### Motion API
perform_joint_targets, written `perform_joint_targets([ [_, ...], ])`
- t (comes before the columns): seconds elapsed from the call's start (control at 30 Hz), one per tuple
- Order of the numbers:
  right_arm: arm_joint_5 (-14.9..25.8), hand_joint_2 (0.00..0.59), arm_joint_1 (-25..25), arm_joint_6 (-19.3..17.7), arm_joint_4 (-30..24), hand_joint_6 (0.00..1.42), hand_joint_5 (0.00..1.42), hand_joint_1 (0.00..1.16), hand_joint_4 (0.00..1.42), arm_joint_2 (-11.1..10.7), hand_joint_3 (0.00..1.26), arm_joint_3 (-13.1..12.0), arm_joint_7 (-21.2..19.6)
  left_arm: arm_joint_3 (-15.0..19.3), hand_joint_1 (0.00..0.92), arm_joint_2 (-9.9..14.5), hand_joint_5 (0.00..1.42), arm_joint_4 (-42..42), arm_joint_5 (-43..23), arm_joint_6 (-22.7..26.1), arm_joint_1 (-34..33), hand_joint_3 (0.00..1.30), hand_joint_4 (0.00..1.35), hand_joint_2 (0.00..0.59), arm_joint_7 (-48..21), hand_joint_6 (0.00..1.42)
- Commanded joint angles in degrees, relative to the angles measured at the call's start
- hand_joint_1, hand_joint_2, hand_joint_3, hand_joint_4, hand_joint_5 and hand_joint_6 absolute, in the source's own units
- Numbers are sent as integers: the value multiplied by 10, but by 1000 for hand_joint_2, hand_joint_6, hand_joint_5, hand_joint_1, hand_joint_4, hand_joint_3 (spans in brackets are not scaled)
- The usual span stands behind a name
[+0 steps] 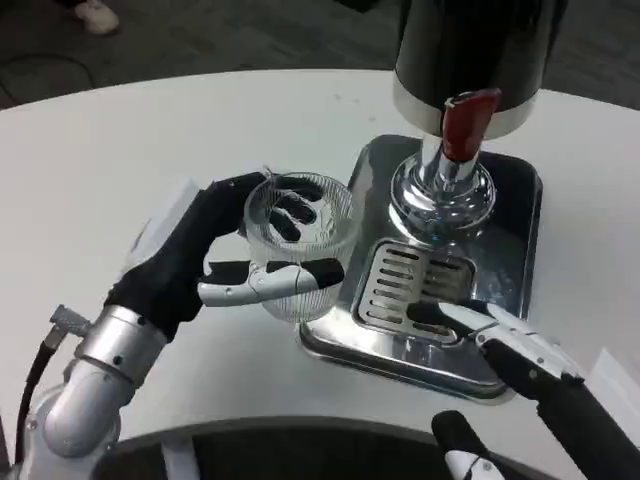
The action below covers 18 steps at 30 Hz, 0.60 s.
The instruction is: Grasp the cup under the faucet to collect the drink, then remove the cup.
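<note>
A clear ribbed cup [300, 240] is held upright over the left edge of the dispenser's shiny drip tray [505, 300], left of the faucet. My left hand [215, 250] grips it, with fingers wrapped around its far side and the thumb across its front. The chrome faucet [440, 185] with its red lever [466, 122] hangs above the slotted grate [400, 285]. My right hand [500, 335] is raised over the tray's front right part, fingers reaching toward the grate and holding nothing. I cannot tell whether there is liquid in the cup.
The black and silver dispenser body [470, 50] rises at the back right. White table [120, 150] stretches left and behind the cup. A white part of my right hand shows at the right edge. Dark floor shows beyond the table.
</note>
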Motion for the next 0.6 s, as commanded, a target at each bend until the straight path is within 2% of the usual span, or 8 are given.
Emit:
perform_joint_targets([
  [0.03, 6, 507, 6, -6, -10, 62, 73, 445, 148, 4, 192, -6, -2, -19, 573, -7, 1070, 46, 21, -30, -38, 798, 926, 112, 30, 784],
  [0.6, 9, 507, 14, -4, -16, 63, 82, 445, 161, 6, 196, -17, -1, -73, 539, -44, 1082, 175, 78, -43, -141, 798, 926, 122, 117, 790],
])
